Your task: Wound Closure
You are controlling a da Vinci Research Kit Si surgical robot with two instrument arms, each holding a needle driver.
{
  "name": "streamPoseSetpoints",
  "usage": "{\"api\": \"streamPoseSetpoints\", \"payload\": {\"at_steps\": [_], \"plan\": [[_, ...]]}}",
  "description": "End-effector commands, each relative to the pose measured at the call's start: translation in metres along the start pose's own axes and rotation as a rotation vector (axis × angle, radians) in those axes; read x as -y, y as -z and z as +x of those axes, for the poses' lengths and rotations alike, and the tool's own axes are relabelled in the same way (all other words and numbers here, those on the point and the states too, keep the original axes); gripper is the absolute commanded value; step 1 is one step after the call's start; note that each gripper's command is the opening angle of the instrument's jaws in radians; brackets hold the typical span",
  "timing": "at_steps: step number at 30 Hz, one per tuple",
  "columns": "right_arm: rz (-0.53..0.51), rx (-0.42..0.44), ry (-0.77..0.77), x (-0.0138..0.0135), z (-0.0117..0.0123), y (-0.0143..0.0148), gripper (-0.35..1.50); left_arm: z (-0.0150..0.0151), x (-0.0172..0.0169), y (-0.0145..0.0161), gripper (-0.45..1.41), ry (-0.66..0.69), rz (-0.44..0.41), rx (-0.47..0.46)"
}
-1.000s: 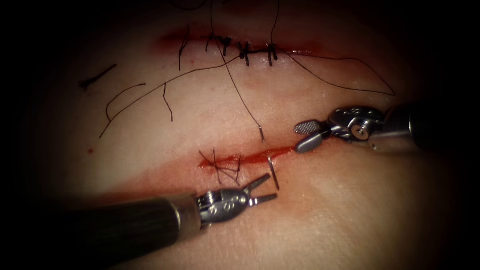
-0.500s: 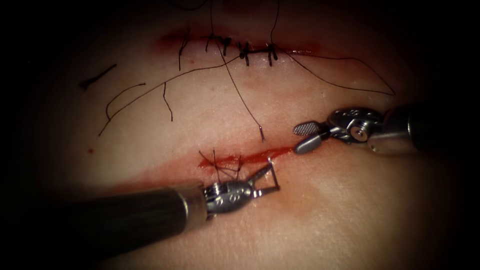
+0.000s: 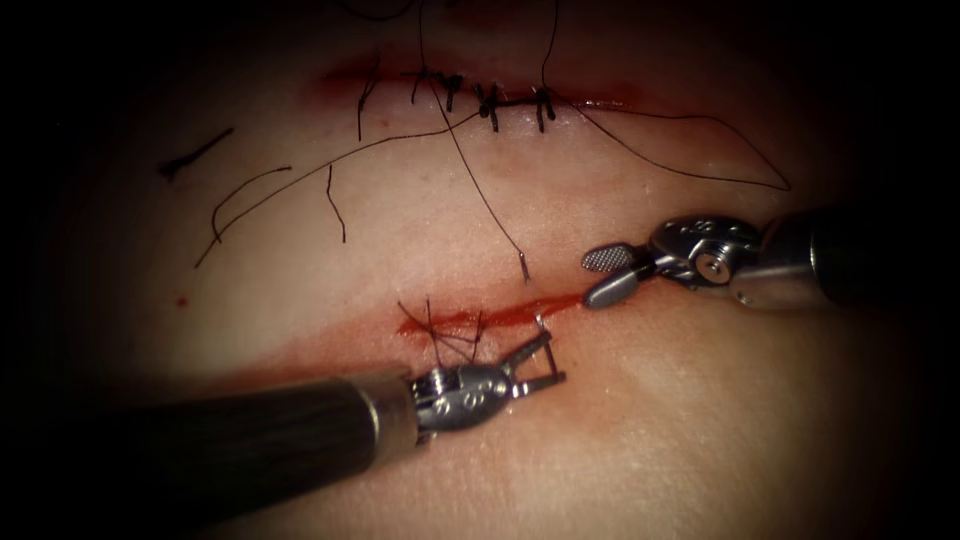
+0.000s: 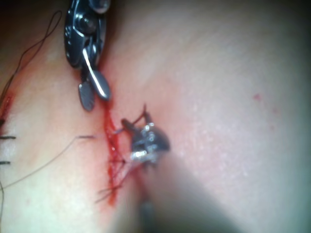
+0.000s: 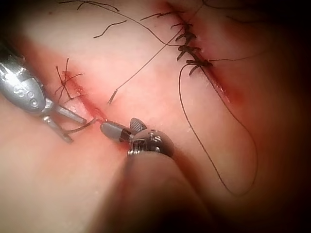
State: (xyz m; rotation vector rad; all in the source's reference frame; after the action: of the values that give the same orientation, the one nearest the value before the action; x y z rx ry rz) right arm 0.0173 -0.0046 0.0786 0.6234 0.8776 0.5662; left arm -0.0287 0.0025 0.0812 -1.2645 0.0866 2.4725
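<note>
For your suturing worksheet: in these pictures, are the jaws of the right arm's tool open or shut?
Open. In the endoscope view the right tool shows two jaws spread apart, with tissue visible between them and nothing held.

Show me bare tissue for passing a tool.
Bare: tissue below the left tool and right tool. Crowded: loose thread above the lower cut; there the needle stands in the tissue between the left tool's open fingers; right tool open, empty.

Tissue (image 3: 640, 420), loose thread (image 3: 690, 150) and cut thread ends (image 3: 195, 153) lying on it
</note>
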Motion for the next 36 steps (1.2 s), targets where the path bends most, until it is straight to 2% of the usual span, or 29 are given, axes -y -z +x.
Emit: {"api": "streamPoseSetpoints", "payload": {"at_steps": [1, 14, 16, 19, 20, 27, 31, 32, 36], "plan": [[0.003, 0.000, 0.000, 0.0000, -0.0003, -0.0009, 1.33, -0.0003, -0.0005, -0.0009, 0.39, 0.000, -0.002, 0.000], [0.000, -0.001, 0.003, 0.0002, -0.0006, -0.0013, 1.33, -0.0009, -0.0002, -0.0015, 0.36, -0.004, -0.007, -0.005], [-0.001, -0.001, 0.003, 0.0001, -0.0006, -0.0014, 1.33, -0.0006, -0.0003, -0.0014, 0.19, -0.002, -0.007, -0.004], [-0.002, -0.001, 0.003, 0.0000, -0.0006, -0.0014, 1.33, -0.0006, -0.0004, -0.0013, -0.20, -0.008, -0.008, -0.005], [-0.002, -0.001, 0.003, 0.0000, -0.0006, -0.0014, 1.33, -0.0006, -0.0005, -0.0011, -0.45, 0.004, -0.008, -0.005], [0.006, 0.001, 0.001, 0.0007, -0.0005, -0.0005, 1.33, -0.0005, -0.0009, -0.0002, -0.45, 0.085, -0.041, -0.029], [0.019, -0.012, -0.008, 0.0017, 0.0000, 0.0016, 1.33, 0.0009, -0.0028, 0.0011, -0.45, 0.191, -0.161, -0.085], [0.019, -0.012, -0.008, 0.0017, 0.0000, 0.0016, 1.33, 0.0009, -0.0028, 0.0011, -0.45, 0.191, -0.161, -0.085], [0.031, -0.033, -0.002, 0.0033, 0.0001, 0.0029, 1.33, 0.0041, -0.0043, 0.0032, -0.45, 0.205, -0.234, -0.115]]}}
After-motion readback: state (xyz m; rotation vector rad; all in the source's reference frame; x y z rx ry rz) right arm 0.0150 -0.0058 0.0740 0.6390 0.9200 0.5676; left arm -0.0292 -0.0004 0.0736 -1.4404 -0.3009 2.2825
